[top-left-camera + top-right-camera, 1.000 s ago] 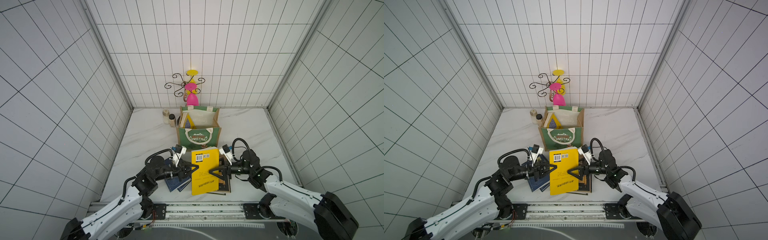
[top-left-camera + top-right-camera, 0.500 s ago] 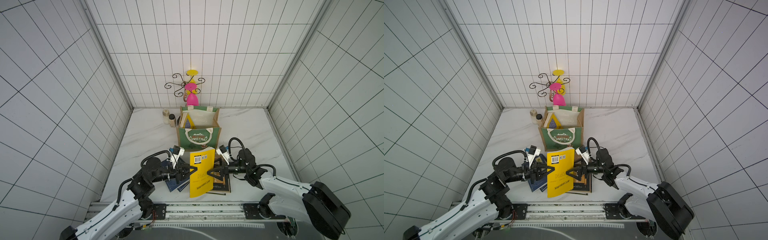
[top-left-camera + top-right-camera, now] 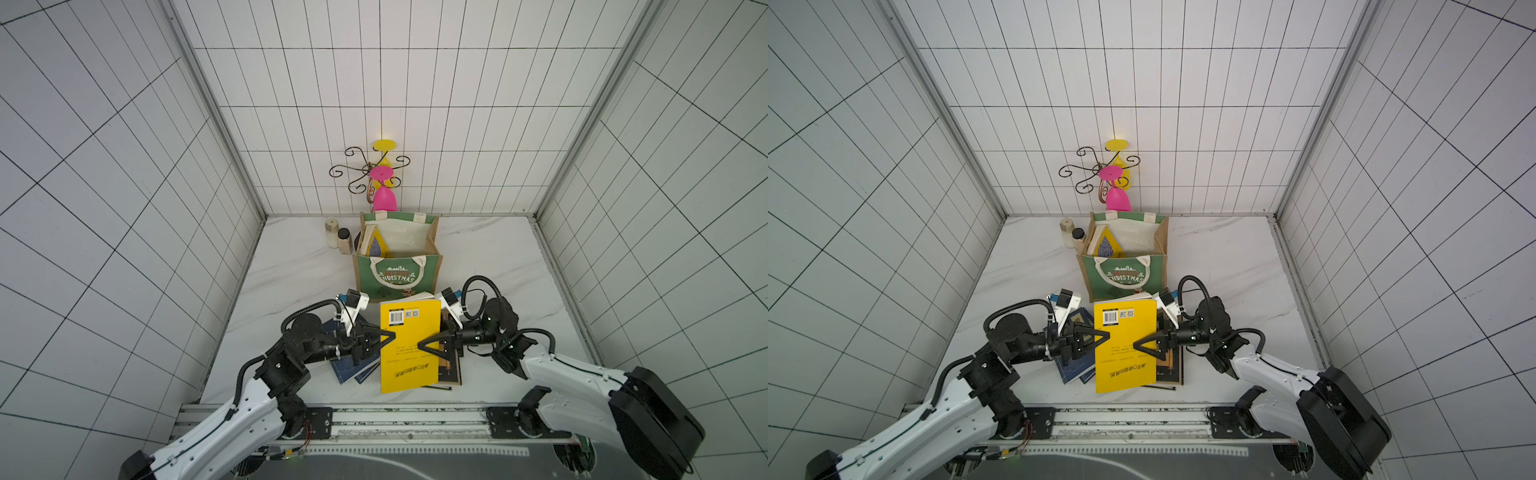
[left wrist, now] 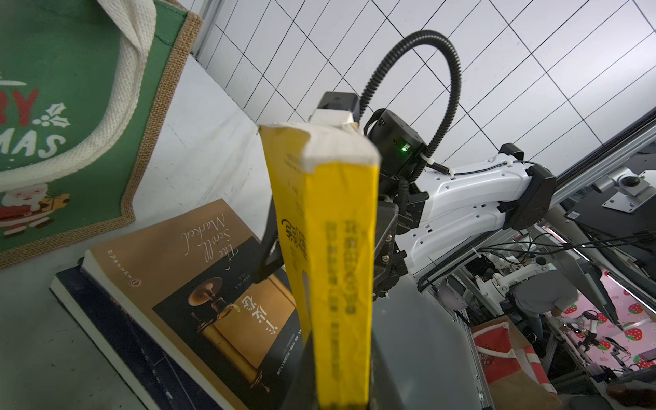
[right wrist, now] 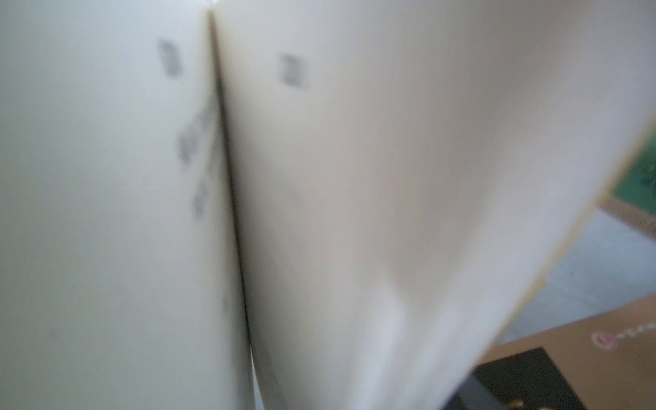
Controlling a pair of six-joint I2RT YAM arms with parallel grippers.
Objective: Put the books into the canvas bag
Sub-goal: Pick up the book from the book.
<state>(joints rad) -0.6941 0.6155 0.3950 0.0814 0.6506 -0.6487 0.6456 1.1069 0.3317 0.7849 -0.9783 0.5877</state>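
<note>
Holding yellow book point(image 3: 409, 353) over the brown book point(image 4: 184, 269): left gripper point(image 3: 390, 335) fingers pinch its spine edge; right gripper point(image 3: 422, 345) fingers straddle the opposite edge, can't tell if clamped.

White tiled walls point(image 3: 395, 83) — pale marbled tabletop point(image 3: 291, 266).

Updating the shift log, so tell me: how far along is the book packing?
Done: some books stand inside the canvas bag. In hand: the left gripper clamps the yellow book above the table; the right gripper meets its opposite edge. Remaining: navy books and a brown book lie on the table.
</note>
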